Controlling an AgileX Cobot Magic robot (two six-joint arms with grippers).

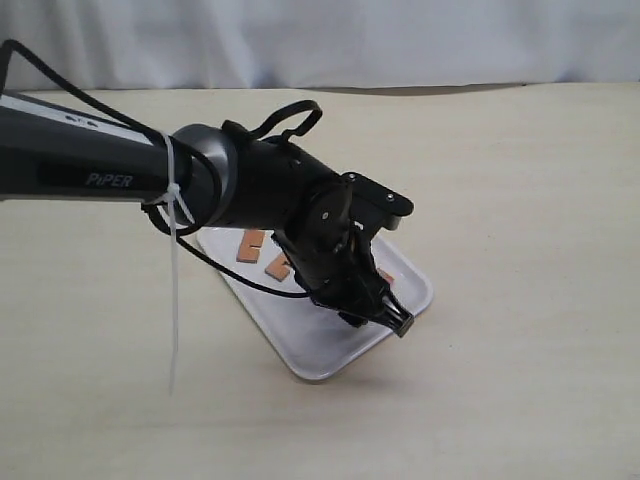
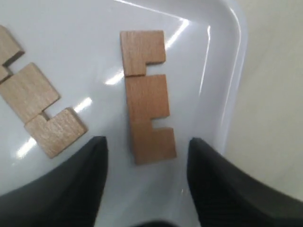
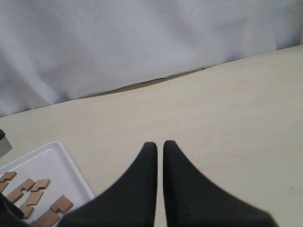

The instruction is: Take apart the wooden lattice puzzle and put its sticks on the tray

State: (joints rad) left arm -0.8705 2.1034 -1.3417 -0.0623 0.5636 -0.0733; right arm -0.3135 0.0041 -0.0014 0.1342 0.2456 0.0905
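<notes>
Left gripper: released, fingers stood apart on either side of one stick, clear of it.
Right gripper: clenched, empty.
Tray: held that stick flat; other sticks at its 10 o'clock end, exterior view.

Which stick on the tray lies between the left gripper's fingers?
The stick beside the tray rim, notches facing that rim, framed by the open left gripper; the neighbouring stick lies slanted, outside the fingers.

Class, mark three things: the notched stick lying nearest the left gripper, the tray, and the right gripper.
notched stick (image 2: 147,97), left wrist view, its middle block.
tray (image 2: 236,71), left wrist view, raised rim.
right gripper (image 3: 160,147), right wrist view, between fingertips.
</notes>
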